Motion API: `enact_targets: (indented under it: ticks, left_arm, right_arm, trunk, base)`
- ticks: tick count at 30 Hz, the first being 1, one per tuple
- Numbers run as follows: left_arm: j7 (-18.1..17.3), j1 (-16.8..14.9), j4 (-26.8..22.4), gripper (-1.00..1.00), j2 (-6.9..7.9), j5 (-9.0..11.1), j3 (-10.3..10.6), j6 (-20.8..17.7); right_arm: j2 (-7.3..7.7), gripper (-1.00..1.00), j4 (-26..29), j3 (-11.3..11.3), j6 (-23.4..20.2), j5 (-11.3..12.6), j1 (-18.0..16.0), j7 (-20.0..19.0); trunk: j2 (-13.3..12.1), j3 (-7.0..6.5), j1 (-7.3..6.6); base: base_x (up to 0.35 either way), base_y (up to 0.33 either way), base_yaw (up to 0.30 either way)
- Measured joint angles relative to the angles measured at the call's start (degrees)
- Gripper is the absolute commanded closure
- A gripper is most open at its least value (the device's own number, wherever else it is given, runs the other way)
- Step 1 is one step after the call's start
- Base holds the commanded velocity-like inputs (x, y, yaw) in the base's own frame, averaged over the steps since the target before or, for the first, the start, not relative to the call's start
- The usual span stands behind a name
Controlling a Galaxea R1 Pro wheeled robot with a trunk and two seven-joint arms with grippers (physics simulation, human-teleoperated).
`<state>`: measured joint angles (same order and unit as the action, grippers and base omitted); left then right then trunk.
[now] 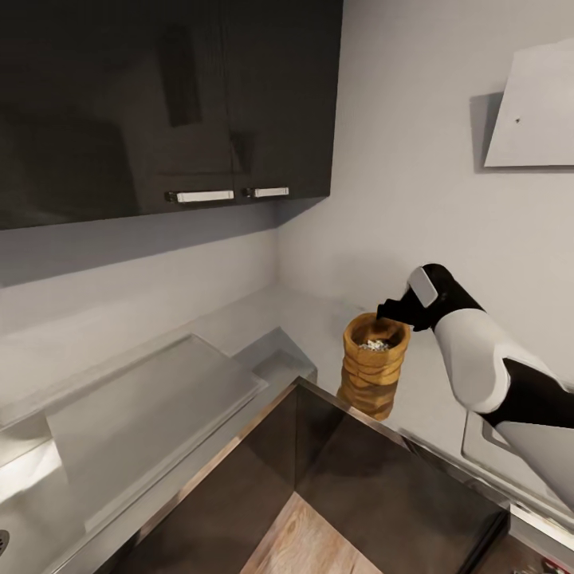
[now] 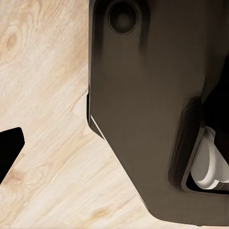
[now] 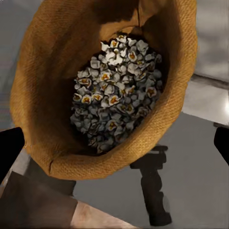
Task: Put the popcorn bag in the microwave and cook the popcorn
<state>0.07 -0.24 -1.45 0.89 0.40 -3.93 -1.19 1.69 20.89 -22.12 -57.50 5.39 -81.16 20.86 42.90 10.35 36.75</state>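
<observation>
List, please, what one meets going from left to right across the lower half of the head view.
Countertop → popcorn bag, holding popcorn → right gripper at the bag's rim → white and black right arm.

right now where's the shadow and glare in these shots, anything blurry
Head view: glossy upper cabinets reflect the room; the popcorn bag is soft-edged. Right wrist view: popcorn crisp, shadow high inside the bag. Left wrist view: wooden floor evenly lit.

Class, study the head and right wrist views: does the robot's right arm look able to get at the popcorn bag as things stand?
Probably yes. The right gripper is already at the rim of the popcorn bag, which stands open on the countertop, and nothing lies between them.
</observation>
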Motion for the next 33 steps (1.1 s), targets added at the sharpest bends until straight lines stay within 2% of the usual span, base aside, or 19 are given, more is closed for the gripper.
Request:
enact_targets:
  ticks: [2,7,12,16,19,23,25,27,33]
  left_arm:
    - [-0.01,0.00,0.00,-1.00,0.01,0.00,0.00,0.00]
    - [0.01,0.00,0.01,-1.00,0.00,0.00,0.00,0.00]
    - [0.01,0.00,0.01,-1.00,-0.01,0.00,0.00,0.00]
    - [0.01,0.00,0.01,-1.00,-0.01,0.00,0.00,0.00]
    - [0.01,0.00,0.01,-1.00,-0.01,0.00,0.00,0.00]
    - [0.01,0.00,0.01,-1.00,-0.01,0.00,0.00,0.00]
    - [0.01,0.00,0.01,-1.00,-0.01,0.00,0.00,0.00]
    - [0.01,0.00,0.01,-1.00,-0.01,0.00,0.00,0.00]
    - [0.00,0.00,0.01,-1.00,-0.01,0.00,0.00,0.00]
  right_arm:
    - [0.00,-1.00,0.00,-0.86,-0.01,-0.03,0.00,1.71]
    - [0.00,-1.00,-0.02,-1.78,0.04,-0.04,0.00,10.76]
    - [-0.01,-1.00,-0.02,-1.91,0.05,0.00,0.00,12.62]
    - [-0.01,-1.00,-0.02,-2.59,0.09,0.01,0.00,16.96]
    - [-0.01,-1.00,-0.02,-4.14,0.12,0.08,0.00,18.11]
    - [-0.01,-1.00,-0.03,-9.79,0.11,0.09,0.00,18.52]
    - [-0.01,-1.00,-0.07,-11.42,0.07,0.09,0.00,18.56]
    - [-0.01,-1.00,-0.07,-12.28,0.01,0.09,0.00,18.64]
    - [-0.01,-1.00,-0.21,-12.58,-0.04,0.09,0.00,18.68]
  trunk:
    - [0.00,0.00,0.00]
    - [0.00,0.00,0.00]
    - [0.00,0.00,0.00]
    - [0.00,0.00,0.00]
    - [0.00,0.00,0.00]
    - [0.00,0.00,0.00]
    - [0.01,0.00,-0.01]
    - [0.01,0.00,-0.03]
    - [0.00,0.00,-0.02]
  base:
    - [0.000,0.000,0.000]
    - [0.000,0.000,0.000]
    - [0.000,0.000,0.000]
    - [0.000,0.000,0.000]
    - [0.000,0.000,0.000]
    - [0.003,0.000,0.000]
    - [0.140,0.000,0.000]
    - [0.280,0.000,0.000]
    - [0.234,0.000,0.000]
